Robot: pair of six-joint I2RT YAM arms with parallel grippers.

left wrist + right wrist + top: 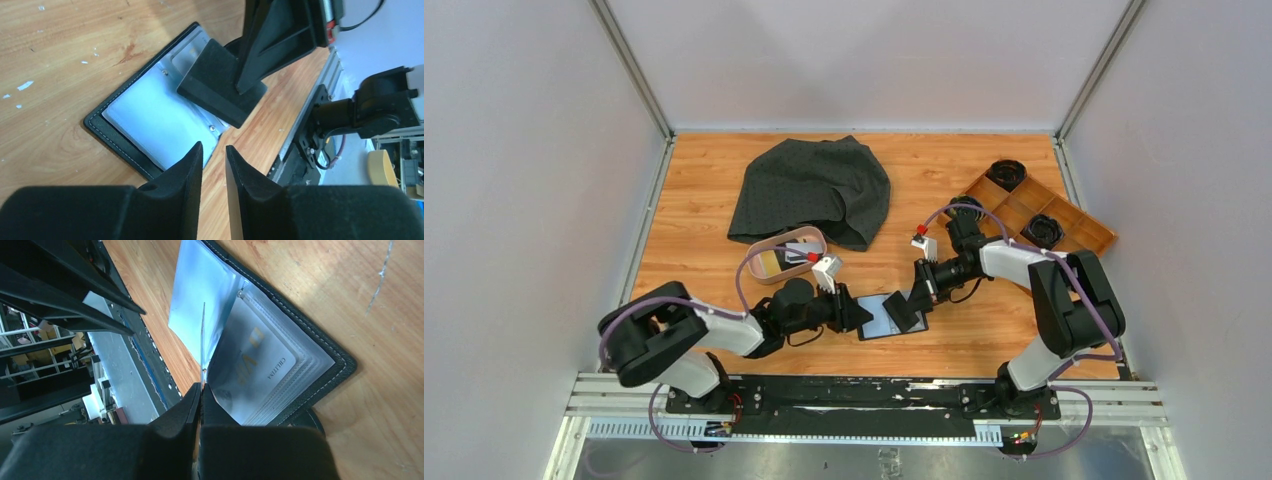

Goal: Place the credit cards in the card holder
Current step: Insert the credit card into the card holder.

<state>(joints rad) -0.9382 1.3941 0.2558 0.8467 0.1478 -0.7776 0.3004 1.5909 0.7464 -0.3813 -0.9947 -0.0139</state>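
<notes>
Lying open and flat on the wooden worktop [704, 190] near its front edge, the card holder [879, 322] sits between the two arms, its pale blue pockets facing up inside a black stitched rim. The right gripper [201, 389] reaches in from the right. Its jaws are pinched together on the edge of a black card, holding it above the open card holder. Under it, one of the credit cards [260, 360] shows through a pocket on the right half, a pale card with gold lettering. The left gripper [214, 150] hangs just beside the holder's left end, its jaws set narrow with a slim gap between them. Bare wood shows through that gap and the jaws grip nothing. More cards, a yellowish one and a dark one, lie in the pink oval dish [809, 234] beside the left arm, well apart from the holder. A dark cloth [814, 185] is heaped at the back of the worktop, and a wooden compartment tray [1084, 228] with three black round things [1006, 172] in it sits at the right edge
</notes>
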